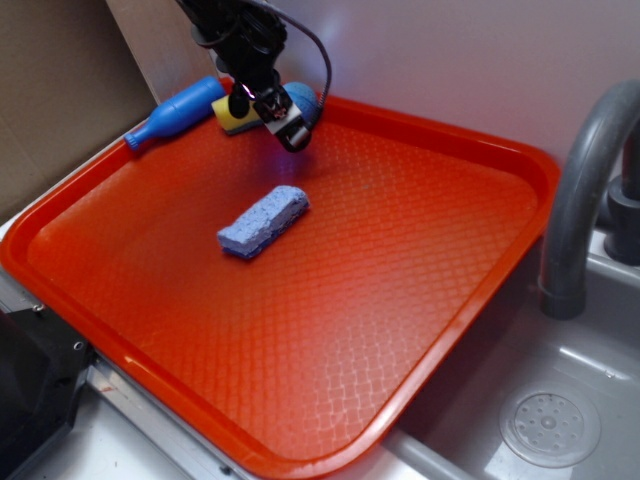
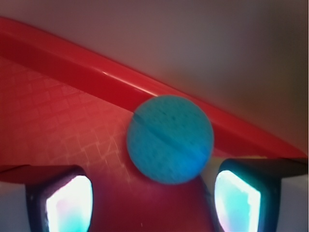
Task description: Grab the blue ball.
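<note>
The blue ball [image 2: 170, 139] lies on the red tray [image 1: 420, 280] close to its far rim, partly hidden behind the arm in the exterior view [image 1: 303, 100]. My gripper [image 1: 283, 118] hovers just in front of it, tilted down toward the ball. In the wrist view the gripper [image 2: 152, 203] is open, its two lit fingertips [image 2: 70, 205] standing wide apart at the bottom of the frame. The ball sits just beyond them, centred slightly toward the right finger, with nothing held between the jaws.
A pale blue rectangular sponge [image 1: 263, 220] lies mid-tray. A yellow sponge [image 1: 233, 115] and a blue bottle-shaped toy [image 1: 175, 112] rest at the tray's far left rim beside the ball. A grey faucet [image 1: 585, 190] and sink with drain [image 1: 548, 425] stand to the right.
</note>
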You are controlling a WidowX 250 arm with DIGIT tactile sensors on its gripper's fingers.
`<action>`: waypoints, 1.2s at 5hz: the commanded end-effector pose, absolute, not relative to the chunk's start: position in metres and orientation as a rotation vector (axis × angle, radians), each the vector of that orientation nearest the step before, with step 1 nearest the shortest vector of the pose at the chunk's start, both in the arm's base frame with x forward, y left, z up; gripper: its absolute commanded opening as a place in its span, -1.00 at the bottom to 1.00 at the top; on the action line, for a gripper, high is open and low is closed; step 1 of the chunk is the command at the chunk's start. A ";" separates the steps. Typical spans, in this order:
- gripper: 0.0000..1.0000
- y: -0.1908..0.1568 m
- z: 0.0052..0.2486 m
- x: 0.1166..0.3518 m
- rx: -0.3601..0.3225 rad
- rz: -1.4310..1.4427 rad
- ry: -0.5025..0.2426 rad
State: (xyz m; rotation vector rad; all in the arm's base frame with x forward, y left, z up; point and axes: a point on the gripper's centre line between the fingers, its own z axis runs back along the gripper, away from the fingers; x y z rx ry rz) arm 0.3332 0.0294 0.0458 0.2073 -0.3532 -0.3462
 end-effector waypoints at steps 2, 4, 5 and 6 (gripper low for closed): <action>1.00 0.067 0.031 0.375 0.216 -0.287 -0.305; -1.00 0.069 0.026 0.372 0.215 -0.301 -0.278; -1.00 0.062 0.038 0.359 0.258 -0.311 -0.267; -1.00 0.054 0.072 0.325 0.288 -0.282 -0.267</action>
